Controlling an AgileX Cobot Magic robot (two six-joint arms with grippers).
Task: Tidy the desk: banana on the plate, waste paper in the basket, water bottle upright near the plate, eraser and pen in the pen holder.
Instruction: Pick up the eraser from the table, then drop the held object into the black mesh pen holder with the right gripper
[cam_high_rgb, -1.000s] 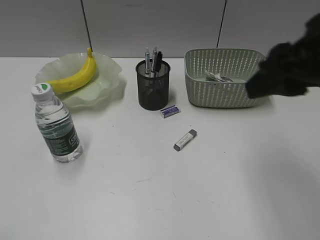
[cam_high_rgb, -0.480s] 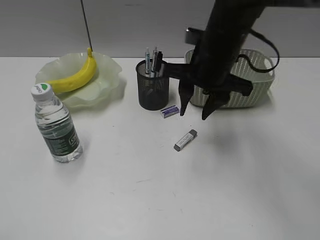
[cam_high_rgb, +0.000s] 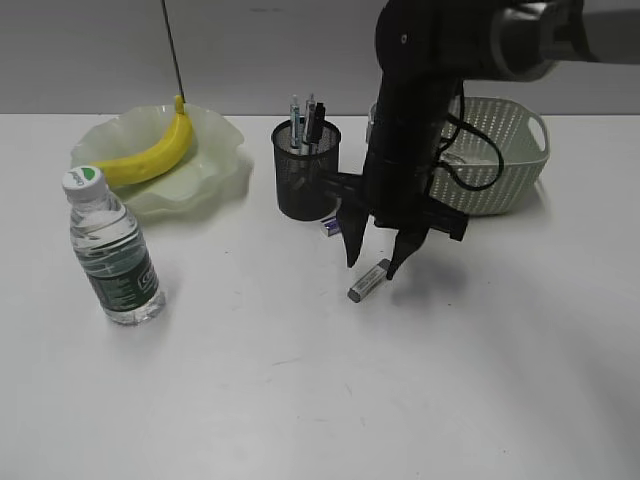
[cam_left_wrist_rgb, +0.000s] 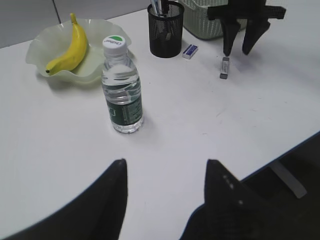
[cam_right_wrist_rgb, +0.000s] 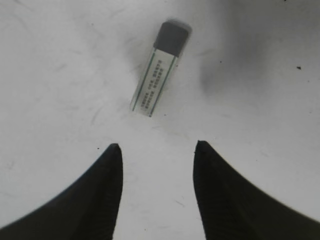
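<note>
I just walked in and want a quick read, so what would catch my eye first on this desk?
The big black right hand dominates, hanging open just above a small grey-capped eraser lying near the desk's middle. Behind it to the left, a yellow banana lies in the pale green ruffled plate, and a water bottle stands upright in front of that plate.

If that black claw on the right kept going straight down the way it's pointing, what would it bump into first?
Most likely the small grey-capped eraser lying on the white desk; the right gripper hangs open just above it, though exact alignment is unclear.
</note>
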